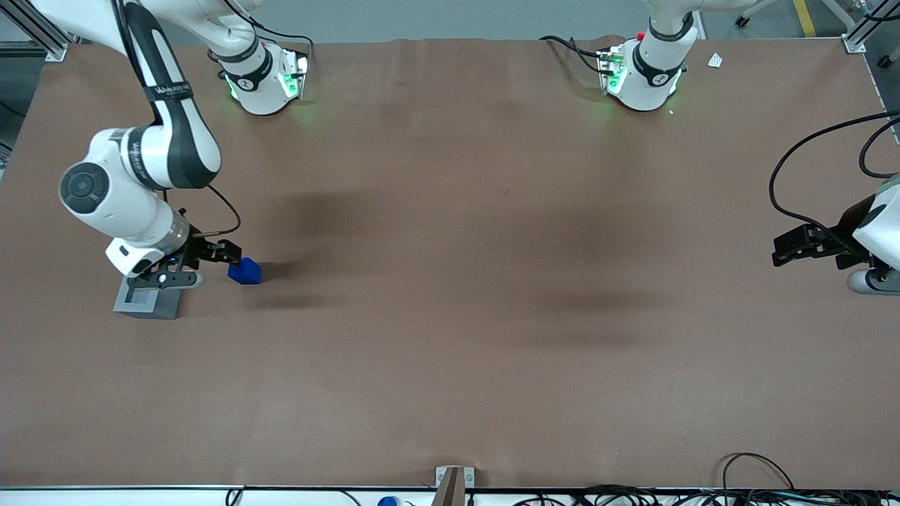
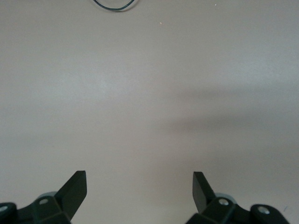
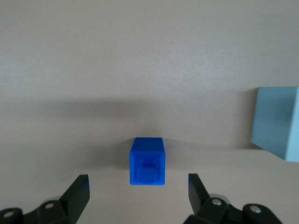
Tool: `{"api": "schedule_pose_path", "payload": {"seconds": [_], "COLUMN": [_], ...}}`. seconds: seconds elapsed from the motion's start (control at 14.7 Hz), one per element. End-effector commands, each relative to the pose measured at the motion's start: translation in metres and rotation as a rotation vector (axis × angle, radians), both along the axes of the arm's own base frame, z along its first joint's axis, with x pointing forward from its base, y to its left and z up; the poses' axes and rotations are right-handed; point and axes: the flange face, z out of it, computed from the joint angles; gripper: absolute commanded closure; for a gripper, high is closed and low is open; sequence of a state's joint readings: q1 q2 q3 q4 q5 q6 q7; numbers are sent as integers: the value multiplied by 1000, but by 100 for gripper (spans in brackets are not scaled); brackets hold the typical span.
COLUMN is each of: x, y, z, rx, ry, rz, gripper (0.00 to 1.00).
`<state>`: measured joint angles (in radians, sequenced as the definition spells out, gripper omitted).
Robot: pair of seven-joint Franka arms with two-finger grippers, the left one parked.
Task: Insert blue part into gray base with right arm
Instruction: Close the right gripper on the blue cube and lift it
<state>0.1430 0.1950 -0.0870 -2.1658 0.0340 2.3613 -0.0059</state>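
My claw (image 3: 135,193) hangs low over the table (image 1: 450,351) at the working arm's end, fingers (image 3: 77,191) spread wide apart and gripping nothing. The blue part (image 3: 147,161) sits on the brown surface between the two fingertips' lines, just ahead of them, and neither finger touches it. From my wrist I see its raised step (image 3: 148,171) facing toward me, so the part lies step-up rather than on its side. The gray base (image 3: 276,122) stands near it, off to one side and apart from it, with bare table between them; only one corner and two of its faces show from the wrist, and I cannot see its socket from there. In the front view my arm (image 1: 151,169) bends down from its mount, the claw (image 1: 204,261) reaching toward the blue part (image 1: 245,271), which rests on the table just beside the claw's tip. The gray base (image 1: 146,301) sits slightly nearer to the front camera than the blue part, partly covered by my wrist, with its top face showing a square recess. A soft shadow spreads across the table from the blue part toward the parked arm's end.
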Motion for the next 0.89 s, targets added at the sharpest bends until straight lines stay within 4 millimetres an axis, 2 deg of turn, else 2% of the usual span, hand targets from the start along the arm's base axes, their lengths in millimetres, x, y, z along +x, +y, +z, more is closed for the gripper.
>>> {"api": "schedule_pose_path", "payload": {"seconds": [0.0,0.2,0.55,0.82], "x": [-12,-15,-16,-14], "y": [2,1,-1,-1], "z": [-28,-53,-78,-90], "rx": [-7,-13,-19,-22], "ry": [-11,10,22,9], "rz": [6,5,4,4], "gripper": [9,10,11,20]}}
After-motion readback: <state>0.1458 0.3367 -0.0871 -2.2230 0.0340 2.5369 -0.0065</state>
